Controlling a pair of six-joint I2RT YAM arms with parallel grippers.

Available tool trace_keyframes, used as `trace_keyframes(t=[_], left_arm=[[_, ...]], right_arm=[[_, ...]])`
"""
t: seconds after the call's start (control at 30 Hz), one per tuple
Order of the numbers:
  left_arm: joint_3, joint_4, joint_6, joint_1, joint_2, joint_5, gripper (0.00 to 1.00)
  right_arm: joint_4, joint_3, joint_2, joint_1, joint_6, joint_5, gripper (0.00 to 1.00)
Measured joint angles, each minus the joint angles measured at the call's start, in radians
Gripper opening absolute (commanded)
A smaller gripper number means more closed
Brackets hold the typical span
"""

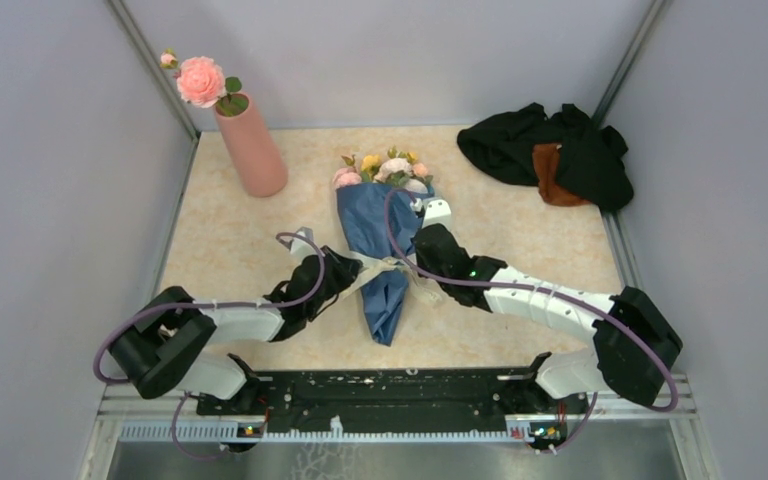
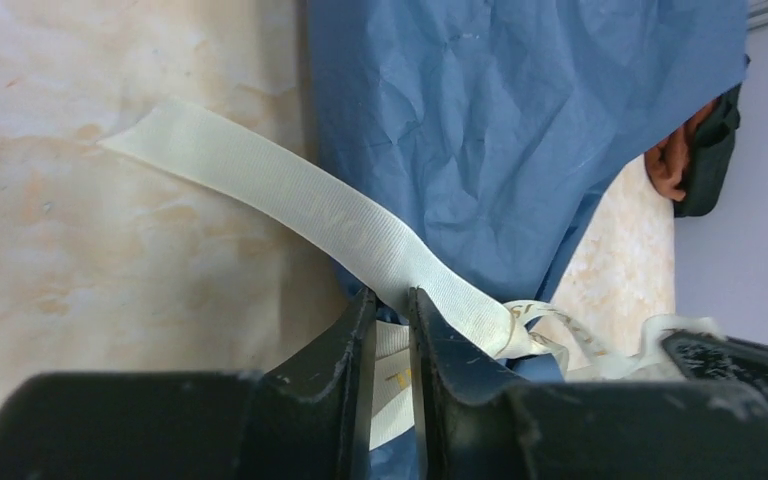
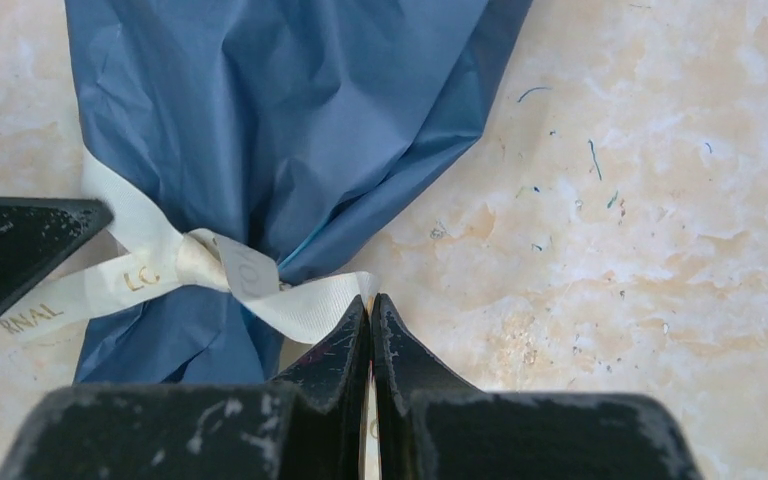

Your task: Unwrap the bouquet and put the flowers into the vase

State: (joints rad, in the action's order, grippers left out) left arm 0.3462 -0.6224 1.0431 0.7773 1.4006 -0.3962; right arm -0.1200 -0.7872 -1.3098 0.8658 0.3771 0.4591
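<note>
The right claw pinches the ribbon (image 2: 290, 195) at the bouquet's waist; the left is still closing on it.
The bouquet (image 1: 375, 240) lies flat on the surface (image 1: 520, 230). The left claw (image 2: 392, 298), at the bouquet's left, is nearly closed on one ribbon tail. The right claw (image 3: 370, 302), at its right, is clamped tight on the other tail. The vase (image 1: 252, 150) stands beyond the bouquet, to its left.

Left arm (image 1: 235, 322) and right arm (image 1: 550, 300) converging at centre.
Each arm reaches forward and inward from its base, forearm low and wrist angled toward the other, so that the two grippers face each other across the bouquet. Left gripper (image 2: 392, 295): jaws drawn to a narrow slot, still closing on a strip of ribbon (image 2: 290, 195). Right gripper (image 3: 371, 300): jaws pressed together, pinching the ribbon's other tail.
</note>
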Motion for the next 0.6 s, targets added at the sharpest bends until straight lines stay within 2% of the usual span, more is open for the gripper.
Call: trace_keyframes(t=[0.27,0.6], left_arm=[[0.024,0.0,-0.012,0.0,-0.034,-0.008,0.0],[0.033,0.003,-0.019,0.0,-0.063,-0.015,0.0]], right_arm=[[0.005,0.015,0.0,0.0,0.0,0.0,0.0],[0.013,0.028,0.0,0.0,0.001,0.0,0.0]])
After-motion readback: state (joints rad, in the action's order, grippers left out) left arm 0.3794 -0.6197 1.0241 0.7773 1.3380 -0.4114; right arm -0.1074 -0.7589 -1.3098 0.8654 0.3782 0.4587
